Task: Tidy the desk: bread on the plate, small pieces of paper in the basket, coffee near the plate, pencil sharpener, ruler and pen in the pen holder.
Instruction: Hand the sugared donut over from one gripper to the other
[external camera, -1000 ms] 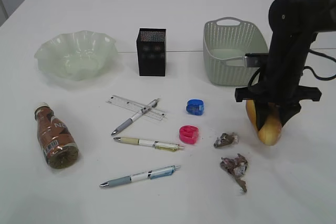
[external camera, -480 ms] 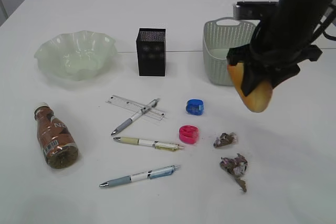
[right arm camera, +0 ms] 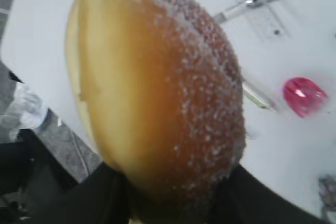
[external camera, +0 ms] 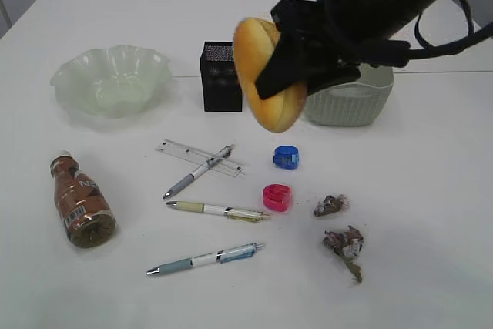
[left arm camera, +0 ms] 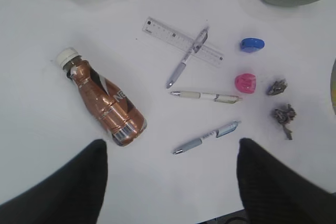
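The bread (external camera: 266, 75) is clamped between the jaws of the right gripper (external camera: 289, 75), held above the desk (external camera: 431, 213). The left gripper (left arm camera: 168, 182) is spread, nothing between its jaws.

Golden-brown oval bread roll (external camera: 266, 78) clamped in black right gripper (external camera: 289, 75), lifted clear of white desk (external camera: 431, 213), hanging in front of black mesh pen holder (external camera: 218, 75) and pale sage-green perforated basket (external camera: 350, 102). Pale green ruffled glass plate (external camera: 112, 80) far left, upright. Brown coffee bottle (external camera: 81, 202) lying on side. Clear ruler (external camera: 185, 152) flat under white pen (external camera: 199, 171). Two crumpled grey-brown paper scraps (external camera: 339, 225) lower right. Blue sharpener (external camera: 285, 157) near pink sharpener (external camera: 276, 197).
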`<state>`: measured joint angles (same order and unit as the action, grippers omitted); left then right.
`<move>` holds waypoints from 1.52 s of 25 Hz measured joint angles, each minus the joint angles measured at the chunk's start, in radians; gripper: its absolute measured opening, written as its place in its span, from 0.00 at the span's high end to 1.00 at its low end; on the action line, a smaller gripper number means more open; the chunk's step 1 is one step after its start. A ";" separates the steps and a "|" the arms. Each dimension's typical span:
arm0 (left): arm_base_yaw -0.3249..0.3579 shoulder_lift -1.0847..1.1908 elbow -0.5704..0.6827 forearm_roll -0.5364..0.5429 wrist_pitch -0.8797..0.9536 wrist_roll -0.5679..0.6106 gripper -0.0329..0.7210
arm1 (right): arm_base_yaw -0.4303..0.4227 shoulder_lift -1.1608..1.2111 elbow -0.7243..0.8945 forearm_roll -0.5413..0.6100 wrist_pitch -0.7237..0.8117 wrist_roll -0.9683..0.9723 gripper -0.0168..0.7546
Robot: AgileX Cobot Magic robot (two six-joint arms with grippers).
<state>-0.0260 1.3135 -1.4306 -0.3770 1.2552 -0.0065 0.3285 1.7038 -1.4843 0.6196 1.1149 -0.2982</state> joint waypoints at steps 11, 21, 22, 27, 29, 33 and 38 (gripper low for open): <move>0.000 0.092 -0.002 -0.300 -0.052 0.227 0.21 | 0.000 0.000 0.000 0.331 0.076 -0.251 0.64; 0.000 0.294 -0.002 -0.725 -0.041 0.626 0.21 | 0.000 0.000 0.000 0.438 0.096 -0.322 0.64; 0.000 0.311 -0.002 -0.776 -0.041 0.654 0.21 | 0.000 0.000 0.000 0.446 0.096 -0.324 0.64; -0.002 0.333 -0.002 -0.932 -0.047 0.706 0.21 | 0.000 0.000 0.000 0.488 0.097 -0.328 0.64; -0.005 0.333 -0.002 -0.947 -0.047 0.708 0.22 | 0.000 0.000 0.000 0.516 0.097 -0.332 0.64; -0.044 0.333 -0.002 -0.957 -0.047 0.710 0.22 | 0.000 0.000 0.000 0.553 0.096 -0.332 0.64; -0.088 0.340 -0.002 -0.963 -0.047 0.711 0.23 | 0.000 0.000 0.000 0.574 0.082 -0.334 0.64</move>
<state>-0.1140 1.6540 -1.4329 -1.3403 1.2083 0.7041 0.3285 1.7038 -1.4843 1.1940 1.1968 -0.6318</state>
